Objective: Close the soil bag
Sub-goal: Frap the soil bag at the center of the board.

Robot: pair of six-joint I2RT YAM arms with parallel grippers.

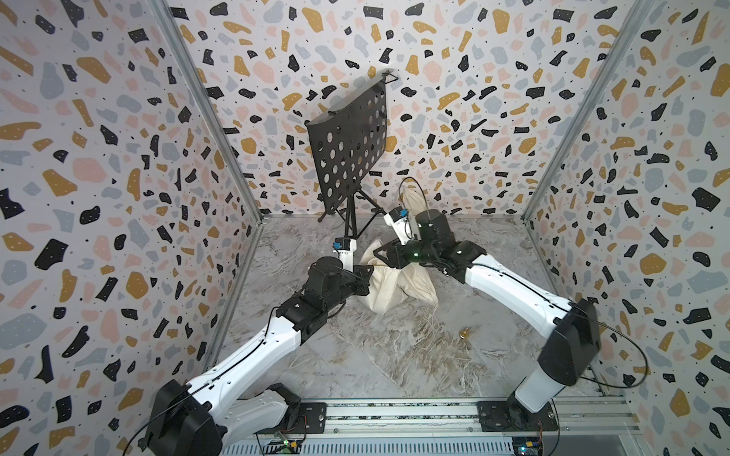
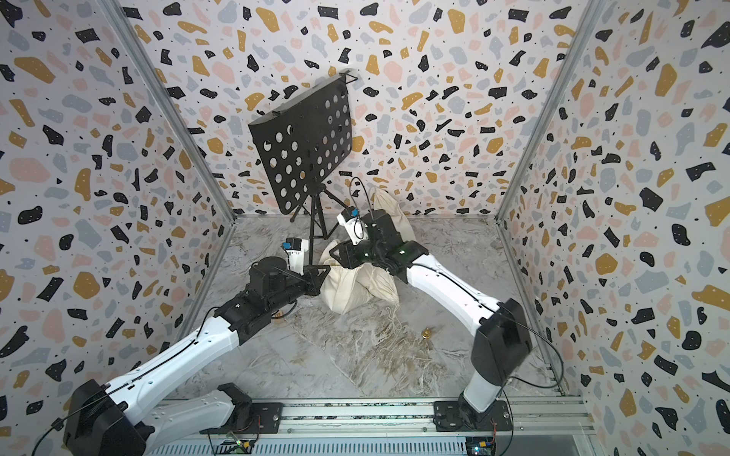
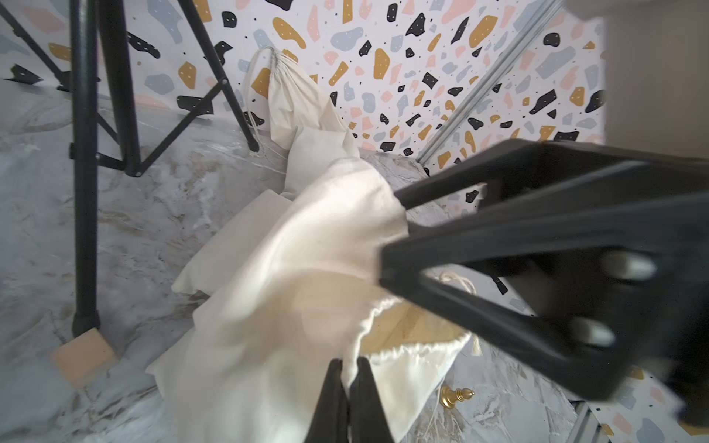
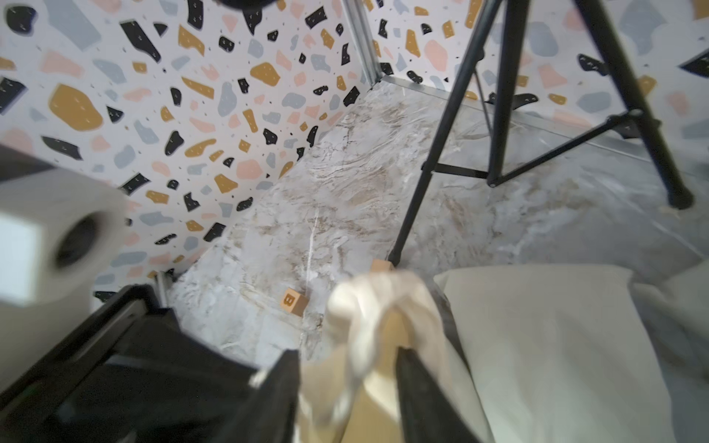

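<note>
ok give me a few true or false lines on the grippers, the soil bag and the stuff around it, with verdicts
1. The left gripper is pinched shut on the rim of the soil bag. True.
2. The right gripper is clamped shut. False: its jaws stand apart, with bunched fabric between them.
3. The music stand lies flat on the table. False: it stands upright on its tripod legs.
4. A gold chess piece stands on the table, apart from the bag. True.
</note>
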